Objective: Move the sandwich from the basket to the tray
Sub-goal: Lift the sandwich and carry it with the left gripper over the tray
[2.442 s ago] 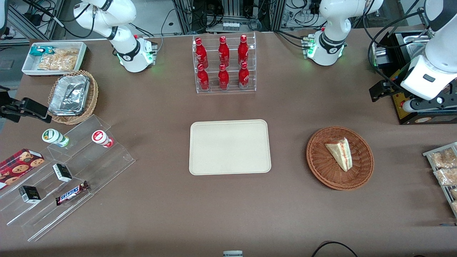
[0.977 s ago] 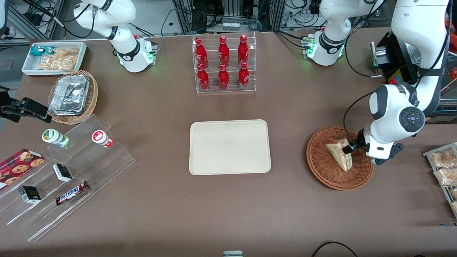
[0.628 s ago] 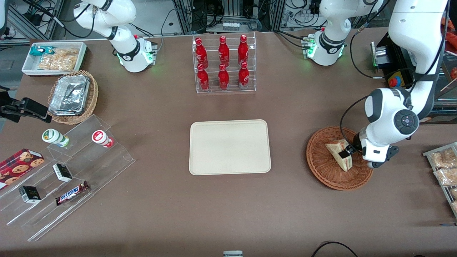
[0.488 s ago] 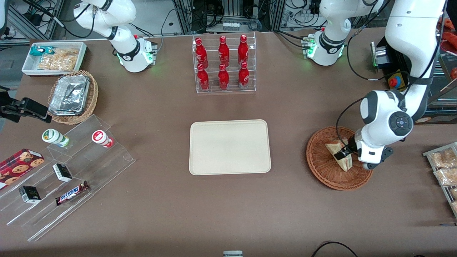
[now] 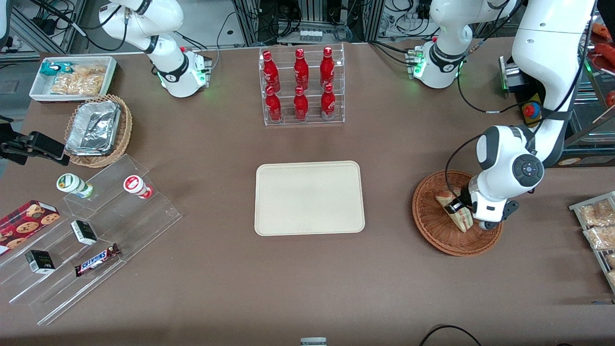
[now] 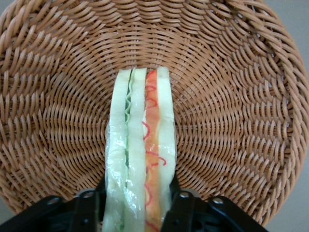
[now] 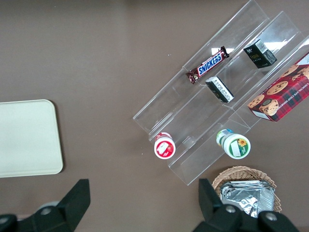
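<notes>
I saw the wrapped triangular sandwich lying in the round reddish-brown wicker basket, with my left gripper down on it, a finger against each bread face, pinching it; the flat cream-beige tray sat well apart, bare

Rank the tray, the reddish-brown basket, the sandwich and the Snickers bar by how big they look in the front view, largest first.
1. tray
2. basket, under the gripper
3. sandwich, though the arm hides part of it
4. Snickers bar
</notes>
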### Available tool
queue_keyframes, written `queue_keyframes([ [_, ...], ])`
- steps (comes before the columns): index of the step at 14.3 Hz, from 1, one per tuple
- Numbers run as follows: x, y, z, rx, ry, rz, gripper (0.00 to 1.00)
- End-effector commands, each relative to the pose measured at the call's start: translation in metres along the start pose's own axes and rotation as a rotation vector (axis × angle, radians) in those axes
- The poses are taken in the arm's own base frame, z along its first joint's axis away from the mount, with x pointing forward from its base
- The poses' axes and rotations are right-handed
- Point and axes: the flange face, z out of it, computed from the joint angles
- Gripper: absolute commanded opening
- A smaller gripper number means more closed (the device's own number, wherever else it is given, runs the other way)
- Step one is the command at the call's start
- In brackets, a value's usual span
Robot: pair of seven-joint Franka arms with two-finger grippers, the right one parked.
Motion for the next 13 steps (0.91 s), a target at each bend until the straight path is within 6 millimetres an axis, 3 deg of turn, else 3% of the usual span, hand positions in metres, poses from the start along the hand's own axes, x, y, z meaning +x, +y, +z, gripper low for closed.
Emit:
queue_keyframes([
  [1,0.006,0.007,-0.026,-0.001,0.011,0.034,0.06],
  [3,-0.005,0.026,-0.060,-0.007,0.014,0.072,0.06],
  [7,-0.080,0.108,-0.096,-0.019,-0.028,0.249,0.06],
  [11,-0.183,0.188,-0.079,-0.012,-0.053,0.363,0.07],
  [13,-0.220,0.229,-0.067,-0.016,-0.059,0.381,0.08],
])
